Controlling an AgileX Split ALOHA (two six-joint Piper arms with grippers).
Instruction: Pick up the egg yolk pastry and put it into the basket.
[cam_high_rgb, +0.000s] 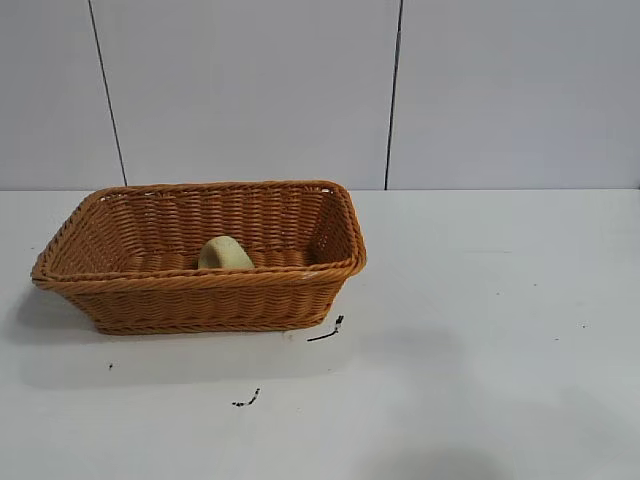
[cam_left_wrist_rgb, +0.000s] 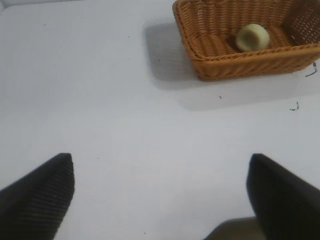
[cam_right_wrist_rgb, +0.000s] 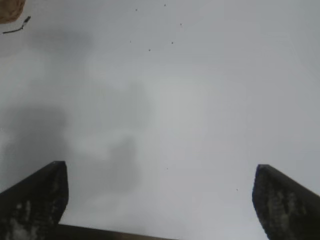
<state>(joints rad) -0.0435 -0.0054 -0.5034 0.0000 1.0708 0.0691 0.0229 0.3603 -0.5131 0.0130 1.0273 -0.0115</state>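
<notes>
I have a plain white counter (cam_high_rgb: 480, 300) in front of me, running back to a pale panelled wall (cam_high_rgb: 250, 90). The basket (cam_high_rgb: 200, 300) sits directly on it, toward the left side in the exterior view, flat on its base. Just beside the basket's near right corner lie two small black scuff marks (cam_high_rgb: 326, 331), and a few tiny dark specks dot the surface.

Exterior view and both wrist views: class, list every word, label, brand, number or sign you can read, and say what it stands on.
None: no view shows readable text.
The black marks on the table beside the basket are scribbles, not letters.
The egg yolk pastry in the basket is unmarked.
</notes>
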